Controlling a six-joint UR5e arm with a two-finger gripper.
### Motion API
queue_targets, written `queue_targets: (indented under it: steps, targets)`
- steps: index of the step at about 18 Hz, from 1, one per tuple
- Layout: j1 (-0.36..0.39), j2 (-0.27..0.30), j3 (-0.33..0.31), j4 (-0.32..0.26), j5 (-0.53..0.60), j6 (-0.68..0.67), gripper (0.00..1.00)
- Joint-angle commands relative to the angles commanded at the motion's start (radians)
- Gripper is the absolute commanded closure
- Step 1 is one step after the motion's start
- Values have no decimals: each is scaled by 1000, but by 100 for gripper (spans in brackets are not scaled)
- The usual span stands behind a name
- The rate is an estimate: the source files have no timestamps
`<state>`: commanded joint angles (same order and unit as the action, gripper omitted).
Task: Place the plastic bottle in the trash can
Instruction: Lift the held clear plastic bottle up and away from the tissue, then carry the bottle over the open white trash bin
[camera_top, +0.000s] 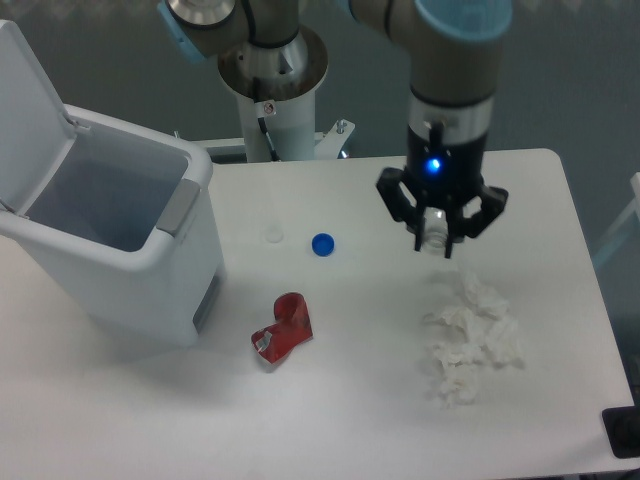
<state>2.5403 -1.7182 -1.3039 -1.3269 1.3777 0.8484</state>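
Pincer (436, 238) grasping plastic bottle (434, 231) above table's (540, 200) right side, open-lidded trash can (120, 235) at left edge

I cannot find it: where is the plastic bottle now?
The plastic bottle sits between the gripper fingers on the table's right side, just above the crumpled tissue.

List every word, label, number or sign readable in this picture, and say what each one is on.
No text can be read.
Small sticker with a red mark on the robot's base column: too small and blurred to read.
Crushed red can: no legible print.
Trash can, blue cap, gripper and plastic bottle: no visible lettering.
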Motion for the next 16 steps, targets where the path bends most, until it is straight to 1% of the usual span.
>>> queue_targets:
  steps: [2,3,5,9,11,14,16]
  targets:
    - [-17,25,-5,0,-28,-31,100]
    - [-21,34,-3,3,-63,-60,100]
    - [-25,74,-3,8,-130,-139,100]
    - [-43,143,-6,12,-207,-230,100]
    - [-78,150,-12,49,-236,-299,100]
    - [-165,144,-17,142,-239,-428,100]
    - [-219,143,-40,207,-239,-497,100]
